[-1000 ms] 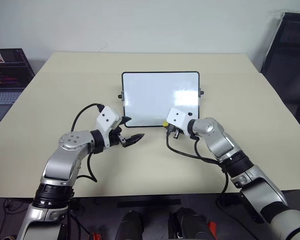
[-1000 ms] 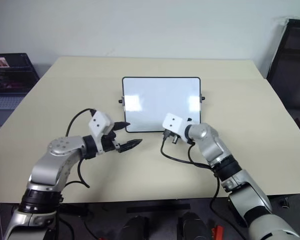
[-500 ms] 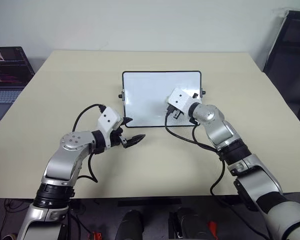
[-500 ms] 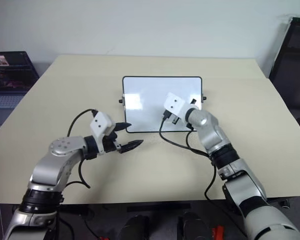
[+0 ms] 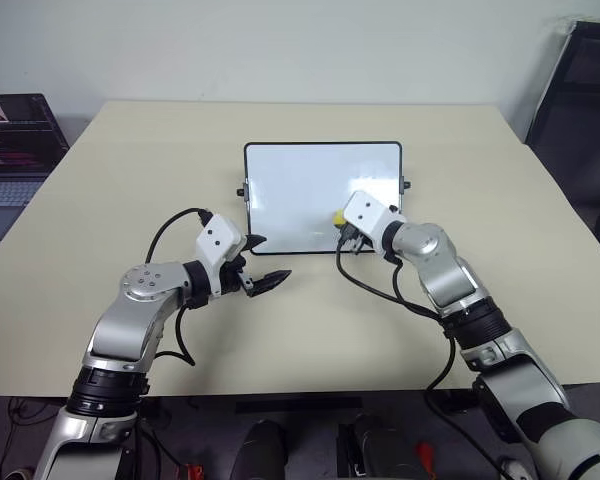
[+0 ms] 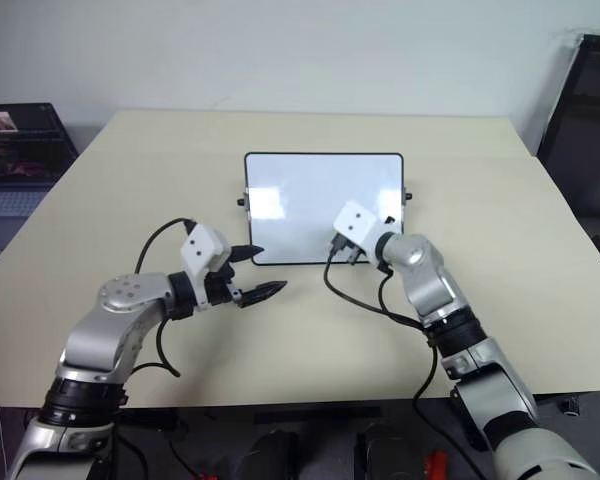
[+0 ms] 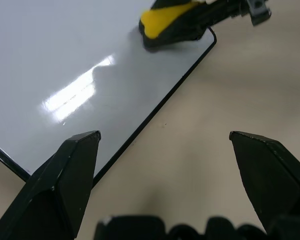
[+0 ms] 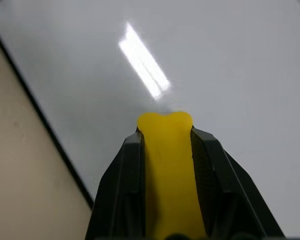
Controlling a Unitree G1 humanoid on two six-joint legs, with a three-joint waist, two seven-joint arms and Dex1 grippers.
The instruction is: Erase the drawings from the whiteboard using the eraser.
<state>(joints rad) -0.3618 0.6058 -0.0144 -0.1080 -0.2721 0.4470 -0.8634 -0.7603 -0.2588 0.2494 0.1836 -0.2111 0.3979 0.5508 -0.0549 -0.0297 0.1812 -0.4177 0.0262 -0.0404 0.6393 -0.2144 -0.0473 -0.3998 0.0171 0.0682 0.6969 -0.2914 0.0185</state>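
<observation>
Right wrist view: right gripper [image 8: 165, 150] clamped on yellow eraser [image 8: 166, 165] over whiteboard [image 5: 300, 185]; left gripper [image 7: 165, 165] spread wide beside board's near edge, holding nothing.

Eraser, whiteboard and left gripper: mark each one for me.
eraser [image 8: 166, 165], right wrist view, its yellow top face.
whiteboard [image 5: 300, 190], left eye view, bare white surface.
left gripper [image 7: 165, 145], left wrist view, midway between its open fingertips.

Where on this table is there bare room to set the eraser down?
The table is bare left of the whiteboard, right of it, and behind it to the far edge. It is crowded at the board's near edge, where the right gripper holds the eraser and the left gripper waits open.
</observation>
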